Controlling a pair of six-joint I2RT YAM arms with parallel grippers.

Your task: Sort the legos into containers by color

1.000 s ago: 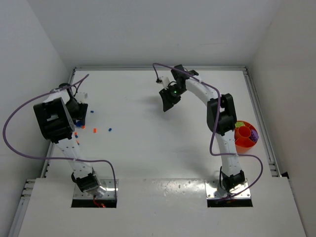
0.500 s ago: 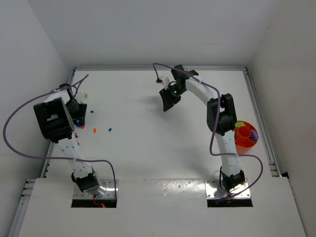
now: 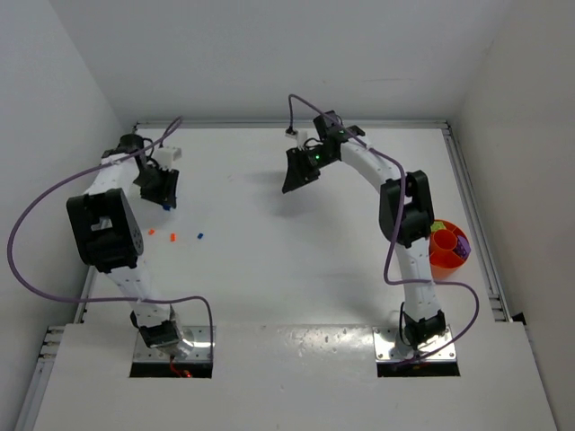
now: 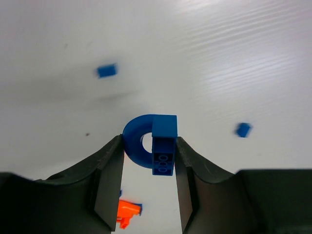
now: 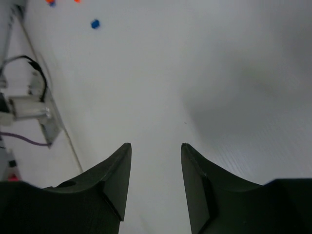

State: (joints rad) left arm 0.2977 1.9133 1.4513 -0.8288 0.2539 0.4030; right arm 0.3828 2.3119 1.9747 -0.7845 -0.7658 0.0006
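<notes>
So the left pincer (image 4: 148, 163) is clamped on a blue arch brick (image 4: 146, 141), one finger on each side of it, and the brick is up off the counter (image 3: 269, 269), over the upper left of the overhead view. The right pincer (image 5: 156, 165) hangs over the upper middle of the counter with its jaws moderately apart and nothing at all between them. A few loose bricks sit on the counter at the left of the overhead view, just below the left pincer: two orange bricks (image 3: 151, 232) close together and a small blue brick (image 3: 199, 237) a bit right of them. The orange bowl (image 3: 443, 266) is way over at the right edge, tucked behind the right arm, well apart from the loose stuff. There's a purple piece (image 3: 460, 242) and a yellow-green piece (image 3: 437, 226) in it, in separate sections from the look of it.
</notes>
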